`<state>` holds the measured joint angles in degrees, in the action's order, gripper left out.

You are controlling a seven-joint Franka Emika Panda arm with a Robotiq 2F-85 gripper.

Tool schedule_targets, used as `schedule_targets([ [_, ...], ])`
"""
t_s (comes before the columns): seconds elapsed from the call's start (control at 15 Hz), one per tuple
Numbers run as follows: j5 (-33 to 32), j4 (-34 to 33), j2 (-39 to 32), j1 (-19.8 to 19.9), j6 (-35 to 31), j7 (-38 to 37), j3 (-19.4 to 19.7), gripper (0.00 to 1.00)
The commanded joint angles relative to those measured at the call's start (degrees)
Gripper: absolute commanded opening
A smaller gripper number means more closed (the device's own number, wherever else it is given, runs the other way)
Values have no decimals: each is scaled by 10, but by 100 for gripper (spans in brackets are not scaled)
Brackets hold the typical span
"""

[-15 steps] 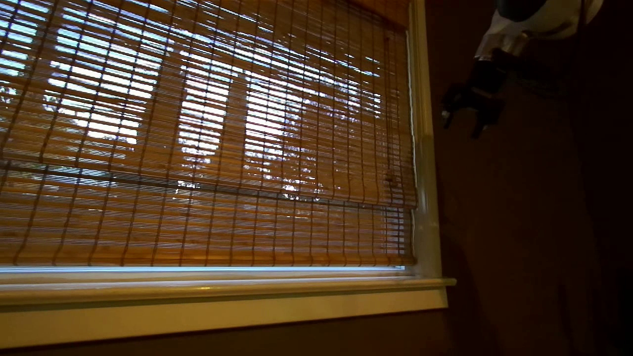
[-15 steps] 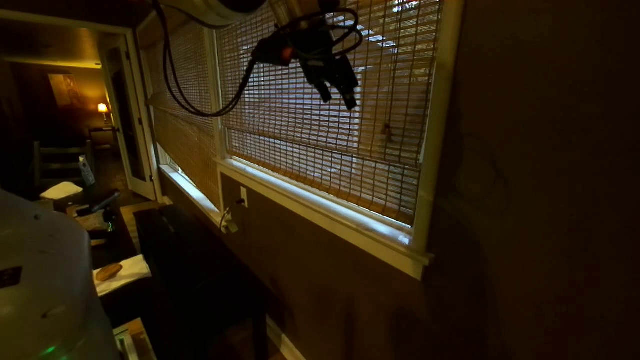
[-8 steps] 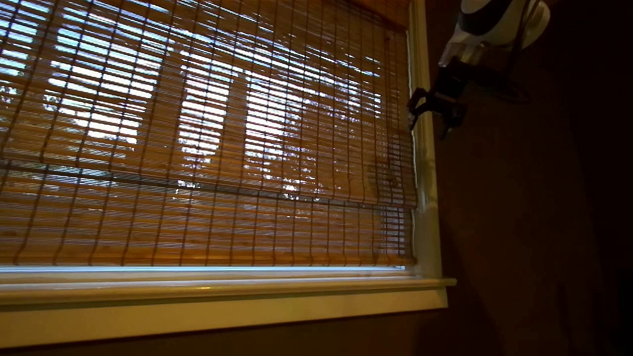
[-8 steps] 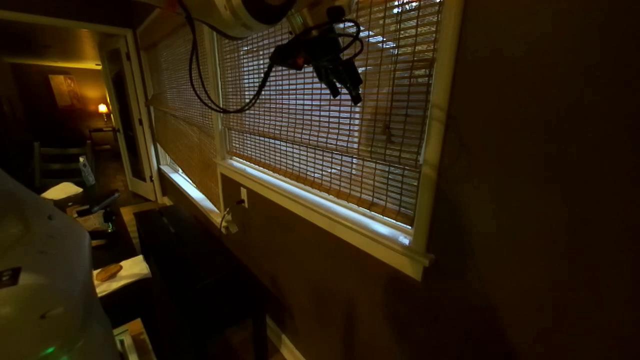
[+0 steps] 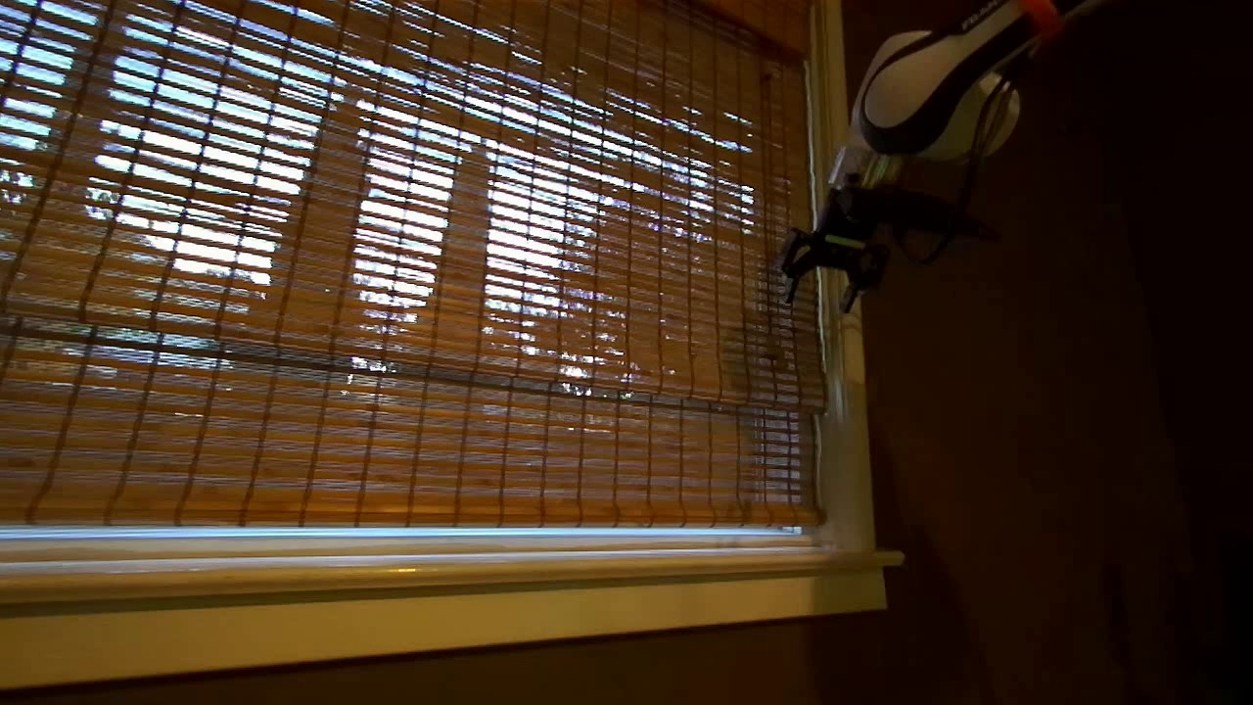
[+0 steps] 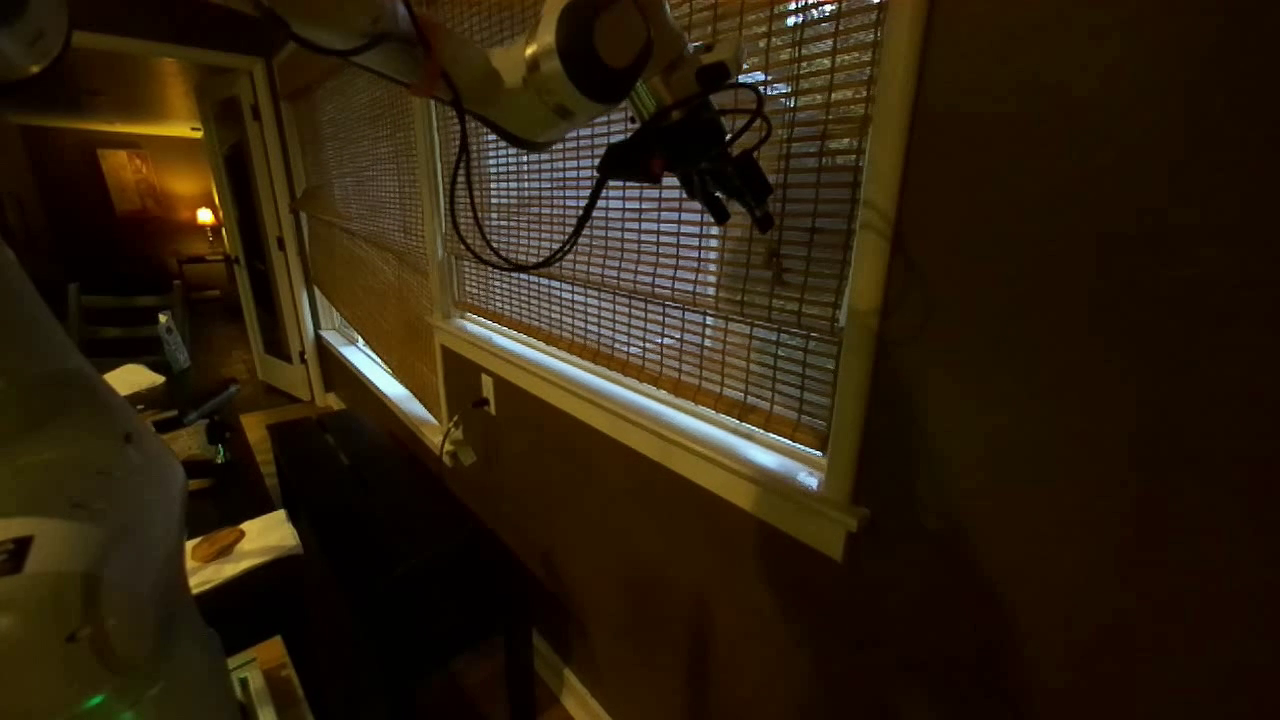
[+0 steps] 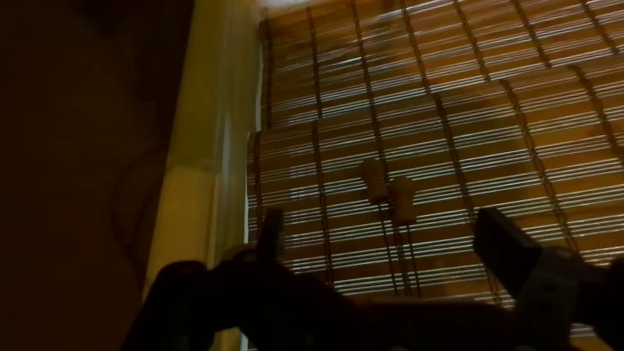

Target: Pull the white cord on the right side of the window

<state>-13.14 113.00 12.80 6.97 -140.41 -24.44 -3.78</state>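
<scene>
"So, which step is this?"

"Lining up, I'd judge, with the pull not yet begun. The gripper (image 5: 818,304) hangs in front of the blind (image 5: 411,294), near its right edge, its jaws well apart with nothing held."

"And the cord (image 7: 388,249)?"

"In front of the blind too, near that same edge. In the wrist view it shows between the fingers (image 7: 504,246) and runs to a pair of knobs (image 7: 403,201). It looks dark against the light, so I can't swear it's white."

"Are they touching it?"

"I can't tell how far the fingers stand off the blind."

"What does the next move call for?"

"Likely easing in toward the blind until the cord truly lies between the fingers, bringing them together, then drawing down toward the blind's bottom edge. It's thin and could slip; a bite just above the knobs should help."
</scene>
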Motion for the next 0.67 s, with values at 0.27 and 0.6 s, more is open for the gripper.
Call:
schedule_targets([
  [0.27,-26,-8,-29,-3,-38,-9,6,100],
  [0.6,-15,-30,-49,-6,-46,-27,5,100],
])
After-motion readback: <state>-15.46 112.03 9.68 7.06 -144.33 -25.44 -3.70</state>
